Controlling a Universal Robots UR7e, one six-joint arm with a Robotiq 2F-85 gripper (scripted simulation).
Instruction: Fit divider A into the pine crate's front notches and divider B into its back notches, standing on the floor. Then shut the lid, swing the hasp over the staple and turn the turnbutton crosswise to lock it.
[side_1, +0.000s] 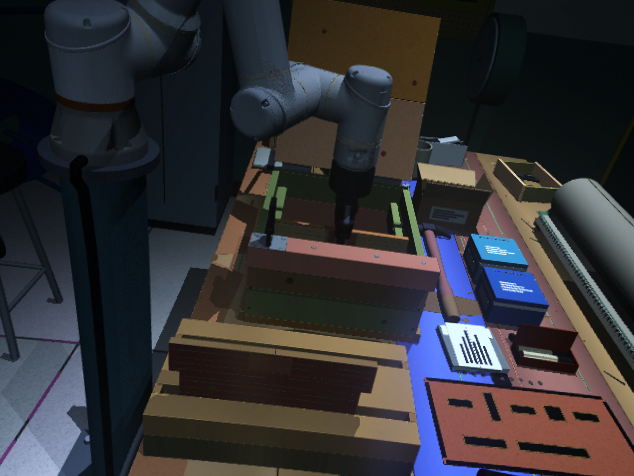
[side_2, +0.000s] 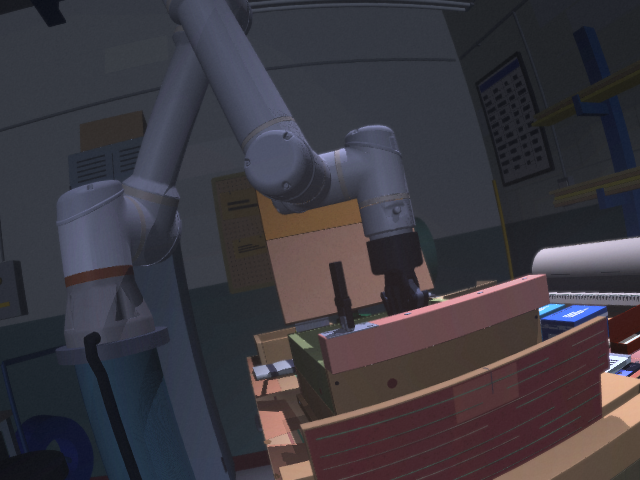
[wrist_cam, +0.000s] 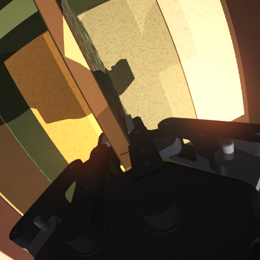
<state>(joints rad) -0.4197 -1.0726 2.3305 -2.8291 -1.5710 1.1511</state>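
A thin wooden divider (wrist_cam: 100, 100) stands on edge inside the pine crate (side_1: 338, 256), just behind the front wall, and my gripper (wrist_cam: 117, 142) reaches down into the crate closed on the divider's top edge. In the side camera the divider (side_1: 379, 238) runs across the crate near the front notches. The crate's lid (side_1: 358, 87) stands upright behind, open. A dark upright piece (side_2: 338, 297) rises at the crate's front left corner on a metal plate. I cannot tell which divider this is, and its lower edge is hidden.
A slatted wooden pallet with a red panel (side_1: 276, 379) lies in front of the crate. To the right are a cardboard box (side_1: 450, 197), a hammer (side_1: 440, 271), two blue boxes (side_1: 504, 279), a grey roll (side_1: 599, 230) and a slotted red board (side_1: 522, 425).
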